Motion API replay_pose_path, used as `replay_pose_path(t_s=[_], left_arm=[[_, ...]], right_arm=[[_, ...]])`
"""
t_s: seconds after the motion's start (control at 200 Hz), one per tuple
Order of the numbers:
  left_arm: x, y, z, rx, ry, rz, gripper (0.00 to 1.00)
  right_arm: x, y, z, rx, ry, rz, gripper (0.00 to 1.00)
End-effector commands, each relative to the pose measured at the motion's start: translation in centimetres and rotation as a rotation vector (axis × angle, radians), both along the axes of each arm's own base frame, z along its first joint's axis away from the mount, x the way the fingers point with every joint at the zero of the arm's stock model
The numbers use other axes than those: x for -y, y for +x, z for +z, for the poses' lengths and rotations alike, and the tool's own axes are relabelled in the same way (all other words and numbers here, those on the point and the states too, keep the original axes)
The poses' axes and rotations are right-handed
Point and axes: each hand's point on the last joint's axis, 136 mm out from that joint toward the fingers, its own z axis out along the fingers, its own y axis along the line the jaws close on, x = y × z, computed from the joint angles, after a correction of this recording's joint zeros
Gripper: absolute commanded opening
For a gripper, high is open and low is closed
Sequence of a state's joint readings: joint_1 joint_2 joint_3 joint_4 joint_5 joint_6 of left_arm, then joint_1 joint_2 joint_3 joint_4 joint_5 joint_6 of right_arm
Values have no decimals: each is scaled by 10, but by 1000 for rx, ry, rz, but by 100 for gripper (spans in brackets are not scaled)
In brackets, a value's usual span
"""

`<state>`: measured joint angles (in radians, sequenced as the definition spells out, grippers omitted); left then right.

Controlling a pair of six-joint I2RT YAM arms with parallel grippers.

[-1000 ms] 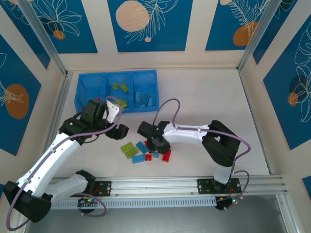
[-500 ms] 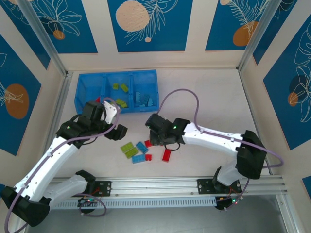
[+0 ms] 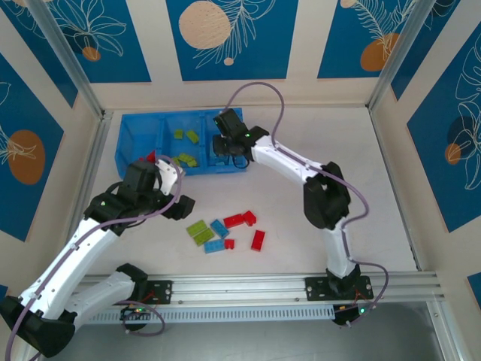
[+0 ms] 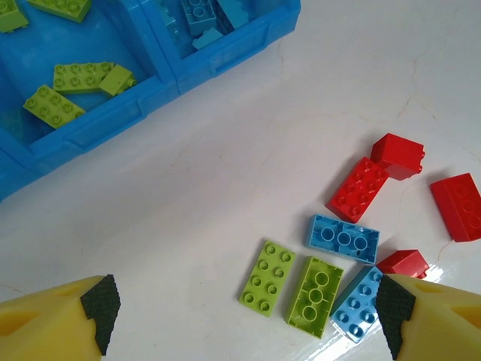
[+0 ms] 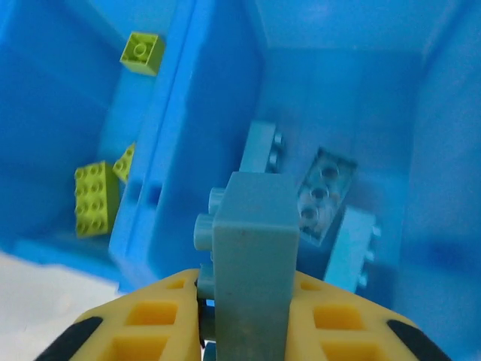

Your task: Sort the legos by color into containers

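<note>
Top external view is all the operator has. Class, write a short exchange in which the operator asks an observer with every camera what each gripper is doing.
Operator: Is the right gripper carrying anything?
Observer: Yes. It is shut on a light blue brick, above the tray compartment holding other light blue bricks.
Operator: And the left gripper?
Observer: It is open above the table, with two green bricks lying flat below, between its fingers.
</note>
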<state>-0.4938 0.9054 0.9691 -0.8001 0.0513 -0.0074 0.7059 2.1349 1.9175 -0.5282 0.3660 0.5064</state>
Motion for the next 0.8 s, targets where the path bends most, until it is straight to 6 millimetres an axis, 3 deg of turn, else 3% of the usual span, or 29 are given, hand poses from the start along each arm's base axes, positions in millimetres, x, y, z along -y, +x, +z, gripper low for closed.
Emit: replay_pose_path(t_s=[0.0, 0.18, 0.31, 0.435, 0.45, 0.54, 0.64, 0.795], left_arm=[[-2, 2, -2, 20, 19, -11, 90], [-2, 2, -4, 15, 24, -14, 90], [-1, 3, 3, 12, -18, 25, 91], [13, 1, 11, -38, -181, 86, 98], [15, 0, 11, -52, -204, 94, 98], [34, -4, 3, -132, -309, 112, 100], [59, -11, -8, -162, -297, 43, 99], [112, -19, -37, -187, -145, -158, 96]], right_arm=[[1, 17, 8, 11, -35, 26, 34], [2, 24, 32, 35, -23, 34, 49], [7, 4, 69, 52, -19, 57, 49], [20, -41, 106, 79, 33, 94, 50], [21, -45, 102, 71, 33, 101, 50], [43, -88, 116, 88, 72, 123, 54], [81, -130, 115, 100, 100, 110, 58], [137, -184, 97, 82, 137, 58, 67]])
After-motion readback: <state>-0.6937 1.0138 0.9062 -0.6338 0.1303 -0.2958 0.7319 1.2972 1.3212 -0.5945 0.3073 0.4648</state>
